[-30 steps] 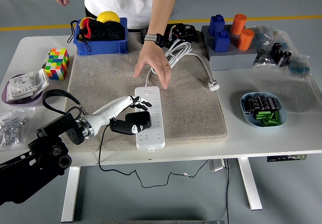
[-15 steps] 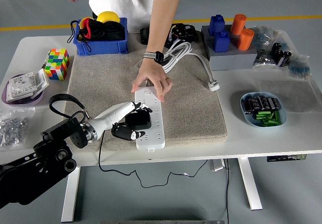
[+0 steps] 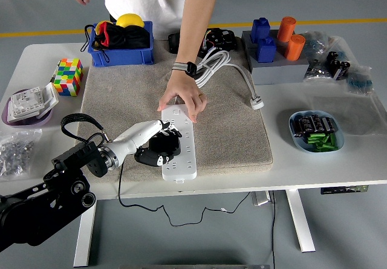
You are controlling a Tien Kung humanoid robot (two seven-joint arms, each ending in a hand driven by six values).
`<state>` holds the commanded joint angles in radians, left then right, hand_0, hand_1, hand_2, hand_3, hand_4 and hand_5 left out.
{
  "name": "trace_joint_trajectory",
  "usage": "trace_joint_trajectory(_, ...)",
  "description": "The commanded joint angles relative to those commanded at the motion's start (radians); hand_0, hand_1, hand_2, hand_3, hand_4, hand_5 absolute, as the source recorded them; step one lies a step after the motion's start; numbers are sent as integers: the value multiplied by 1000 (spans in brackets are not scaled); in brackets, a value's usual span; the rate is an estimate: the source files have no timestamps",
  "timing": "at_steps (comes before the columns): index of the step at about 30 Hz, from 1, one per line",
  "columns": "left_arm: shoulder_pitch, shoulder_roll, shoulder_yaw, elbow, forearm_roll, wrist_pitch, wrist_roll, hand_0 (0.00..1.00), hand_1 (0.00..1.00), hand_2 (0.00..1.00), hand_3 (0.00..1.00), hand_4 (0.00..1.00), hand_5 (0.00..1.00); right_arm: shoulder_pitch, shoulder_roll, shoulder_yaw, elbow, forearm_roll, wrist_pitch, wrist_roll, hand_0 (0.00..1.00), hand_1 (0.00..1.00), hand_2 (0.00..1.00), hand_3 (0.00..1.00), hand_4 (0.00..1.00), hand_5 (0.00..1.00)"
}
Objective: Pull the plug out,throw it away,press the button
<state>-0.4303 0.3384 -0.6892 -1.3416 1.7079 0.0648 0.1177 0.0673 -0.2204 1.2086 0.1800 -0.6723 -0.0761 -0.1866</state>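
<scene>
On the power strip point(image 3: 179, 149), at its near half, the black plug point(image 3: 164, 147) is gripped by the left hand point(image 3: 156, 142); the strip's far end is pinned by a person's hand point(image 3: 183, 101), presumably against lifting.

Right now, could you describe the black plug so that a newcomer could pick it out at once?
On the beige mat lies a white power strip, its far end held by a person's hand. The black plug sits at its left edge, gripped by the robot's left hand.
</scene>
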Motion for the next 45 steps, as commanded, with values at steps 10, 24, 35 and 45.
trace_joint_trajectory(10, 3, -6, 5, 10, -8, 50, -35, 308, 261, 325, 584, 591, 2, 0, 1, -1, 0, 1, 0, 1, 757, 669, 655, 621, 668, 505)
trace_joint_trajectory(24, -11, -2, -16, -15, -61, 49, -61, 298, 239, 296, 577, 601, 2, 0, 2, -1, 0, 2, 0, 0, 757, 669, 655, 621, 668, 505)
trace_joint_trajectory(35, -81, -33, -76, 152, -37, 77, -86, 353, 246, 301, 576, 605, 2, 1, 1, -7, 0, 8, 0, 1, 757, 668, 654, 621, 668, 505)
trace_joint_trajectory(45, -135, -56, -70, 307, -51, 80, -88, 435, 287, 346, 594, 618, 2, 2, 0, -9, 0, 8, 0, 0, 757, 669, 654, 621, 667, 504)
